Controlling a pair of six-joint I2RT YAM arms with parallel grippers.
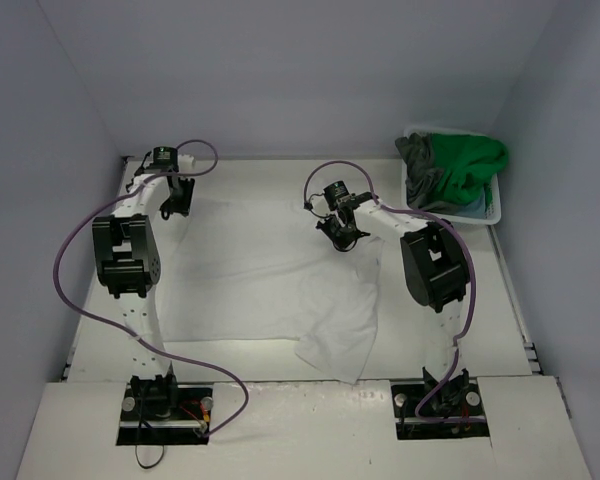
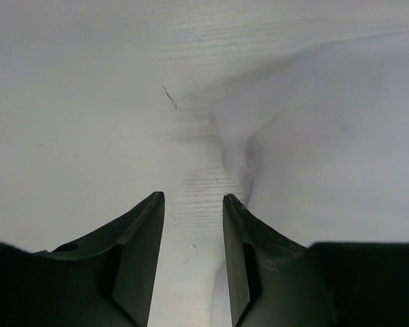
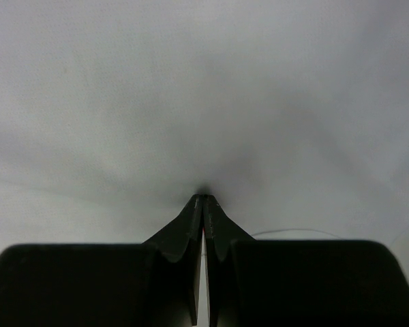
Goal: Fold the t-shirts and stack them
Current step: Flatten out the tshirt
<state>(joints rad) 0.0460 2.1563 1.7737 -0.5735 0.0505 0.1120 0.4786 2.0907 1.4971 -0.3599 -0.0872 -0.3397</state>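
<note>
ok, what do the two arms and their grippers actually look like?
They look identical. The left arm and right arm have white links with chunky black joint housings. A purple cable loops along each. The left gripper and right gripper have plain black tapered fingers, with no markings visible.

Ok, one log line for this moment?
white t-shirt: spread out | left pincer: open, beside its edge | right pincer: shut on it | green t-shirt: in basket
</note>
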